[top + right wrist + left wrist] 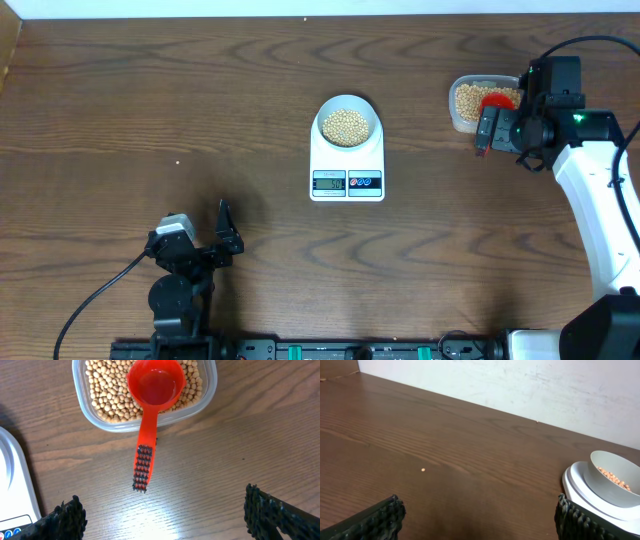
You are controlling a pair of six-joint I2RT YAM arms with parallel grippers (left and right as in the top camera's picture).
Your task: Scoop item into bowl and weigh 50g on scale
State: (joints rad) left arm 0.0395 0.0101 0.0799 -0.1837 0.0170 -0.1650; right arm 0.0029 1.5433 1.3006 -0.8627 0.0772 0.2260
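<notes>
The white scale (347,170) sits mid-table with the pale bowl (347,125) on it, holding tan beans; both also show in the left wrist view, the scale (580,491) and the bowl (610,480). A clear tub of beans (470,100) (145,395) stands at the right. A red scoop (152,390) rests empty in the tub, its handle sticking out over the rim. My right gripper (486,135) (162,515) is open and empty just in front of the scoop handle. My left gripper (225,235) (477,520) is open and empty near the front left.
A single loose bean (423,470) lies on the wood table left of the scale. The scale's display (329,181) faces the front. A corner of the scale (15,485) shows at the left of the right wrist view.
</notes>
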